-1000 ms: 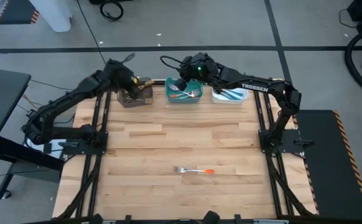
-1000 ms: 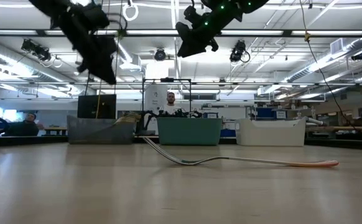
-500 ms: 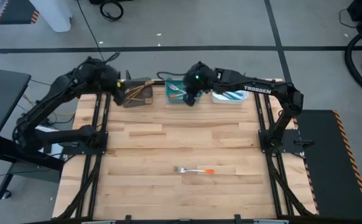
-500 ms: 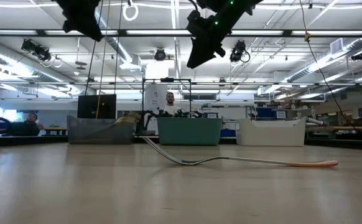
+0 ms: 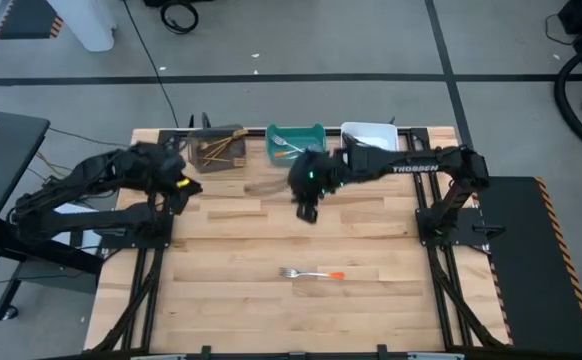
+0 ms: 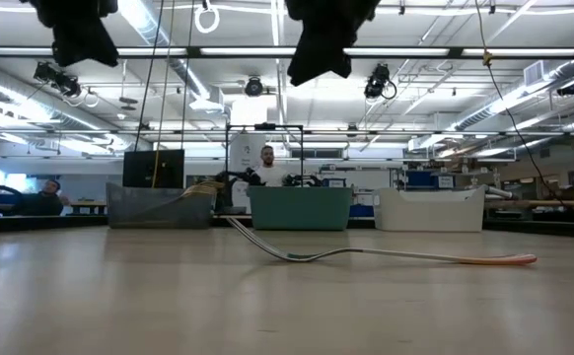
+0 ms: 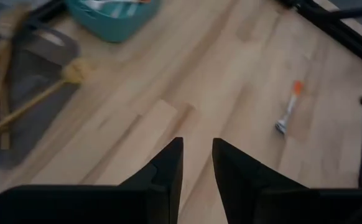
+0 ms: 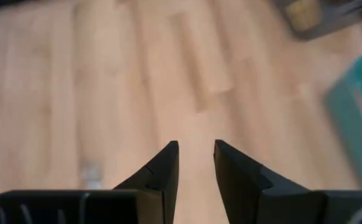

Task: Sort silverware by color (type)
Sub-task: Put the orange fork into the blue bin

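One fork with a silver head and an orange handle (image 5: 312, 273) lies flat on the wooden table toward the near side; the low view shows its tines curving up (image 6: 240, 226). My left gripper (image 5: 178, 187) hovers near the table's left edge, in front of the grey bin, slightly open and empty. My right gripper (image 5: 307, 207) hangs above the table's middle, in front of the teal bin, also slightly open and empty. The left wrist view shows the fork (image 7: 288, 109) far ahead of the fingers. In the right wrist view it is a blur (image 8: 91, 170).
Three bins stand in a row along the far edge: a grey bin (image 5: 218, 151) holding gold forks, a teal bin (image 5: 295, 133) with silverware in it, and a white bin (image 5: 369, 131). Bare wood surrounds the fork. People sit in the room behind the table (image 6: 268, 161).
Both arms have drawn back from the bins toward the near edge. The left gripper has left the grey bin and swung toward the table's left. The right gripper has left the teal bin and come over the table's middle. The fork has stayed put.
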Controlling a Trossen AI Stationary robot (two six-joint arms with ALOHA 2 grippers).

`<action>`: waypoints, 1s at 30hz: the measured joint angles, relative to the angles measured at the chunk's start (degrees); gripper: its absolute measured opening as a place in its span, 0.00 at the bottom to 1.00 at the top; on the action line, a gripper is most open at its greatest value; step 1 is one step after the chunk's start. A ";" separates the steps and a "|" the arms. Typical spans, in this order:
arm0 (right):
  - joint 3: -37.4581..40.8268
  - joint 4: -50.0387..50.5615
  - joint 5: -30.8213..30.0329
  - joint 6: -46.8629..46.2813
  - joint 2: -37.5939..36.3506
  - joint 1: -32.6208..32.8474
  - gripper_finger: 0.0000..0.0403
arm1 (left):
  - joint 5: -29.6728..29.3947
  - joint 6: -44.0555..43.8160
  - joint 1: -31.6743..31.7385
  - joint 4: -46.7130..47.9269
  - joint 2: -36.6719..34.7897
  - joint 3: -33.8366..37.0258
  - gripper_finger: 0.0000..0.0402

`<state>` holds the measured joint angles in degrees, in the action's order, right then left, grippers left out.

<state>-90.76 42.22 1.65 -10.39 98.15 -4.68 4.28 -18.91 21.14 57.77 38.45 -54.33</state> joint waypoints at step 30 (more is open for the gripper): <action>33.05 -32.06 -13.05 -10.45 0.15 28.80 0.27 | -2.18 -0.01 -17.94 -21.24 -4.30 13.51 0.23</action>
<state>-57.71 10.15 -11.40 -20.84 98.30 24.12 2.10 -18.92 3.20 36.53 34.15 -40.82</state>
